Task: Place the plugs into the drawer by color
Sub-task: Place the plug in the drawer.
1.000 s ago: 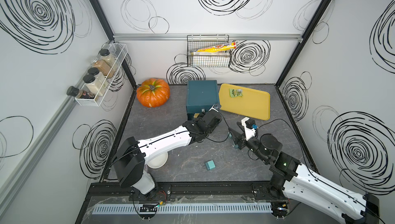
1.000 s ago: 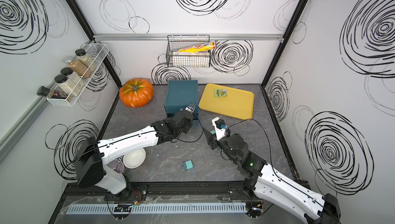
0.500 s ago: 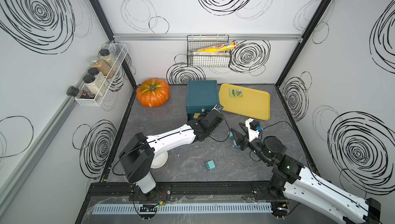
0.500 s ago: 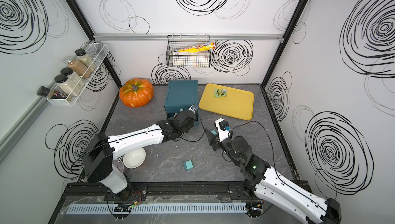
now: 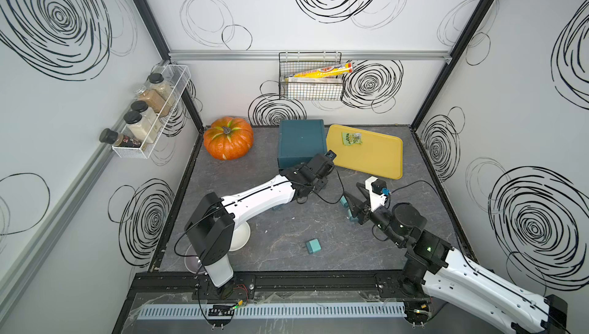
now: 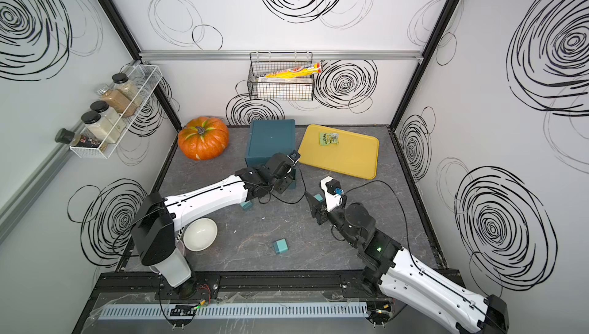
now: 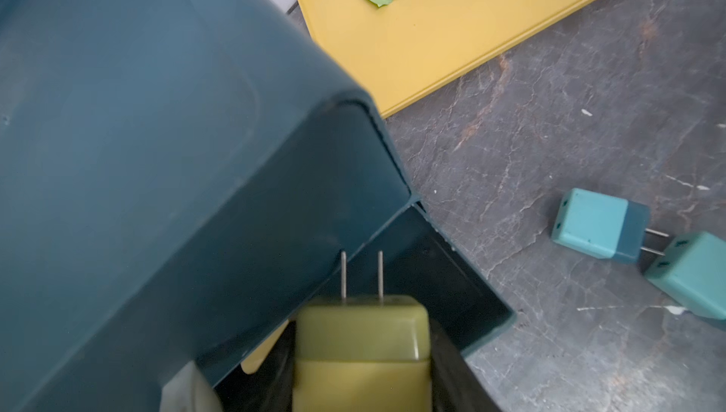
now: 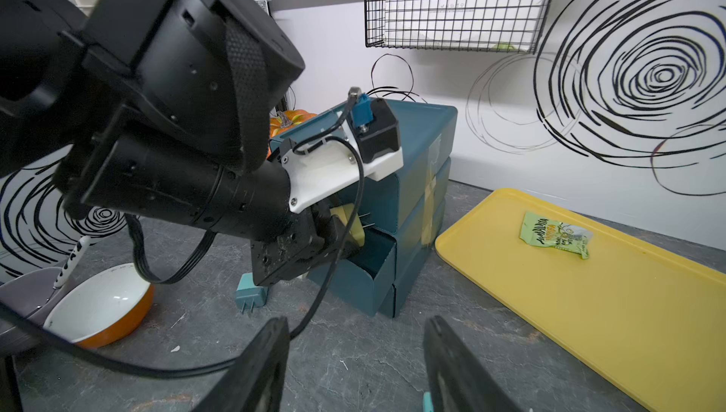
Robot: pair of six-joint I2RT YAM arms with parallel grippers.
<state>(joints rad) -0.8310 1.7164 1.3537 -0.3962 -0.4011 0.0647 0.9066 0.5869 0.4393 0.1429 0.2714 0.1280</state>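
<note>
1. The plugs are going into the drawer cabinet (image 5: 301, 141) by color. The step in hand appears to be a drop: the left gripper (image 7: 362, 370) is clamping a yellow plug (image 7: 361, 335) above the cabinet's open drawer (image 7: 463, 300), prongs pointing at the cabinet.
2. The next move, as I judge it, is calling for a short descent and a release into that drawer, keeping the prongs off the cabinet's front.
3. The right gripper (image 8: 355, 366) is hovering in front of the cabinet, jaws apart and nothing between them. Two teal plugs (image 7: 601, 229) are lying near it; a third teal plug (image 5: 314, 246) is lying farther out from the cabinet; a fourth teal plug (image 8: 249, 292) is sitting near its foot.
4. The open drawer is showing a dark inside and a yellow sliver I cannot identify; which level it is, I cannot tell. The yellow tray (image 5: 379, 163), just beside the cabinet, is carrying only a green sachet (image 5: 352, 139). The white bowl (image 6: 200, 233), well in front of the cabinet, is sitting empty.
</note>
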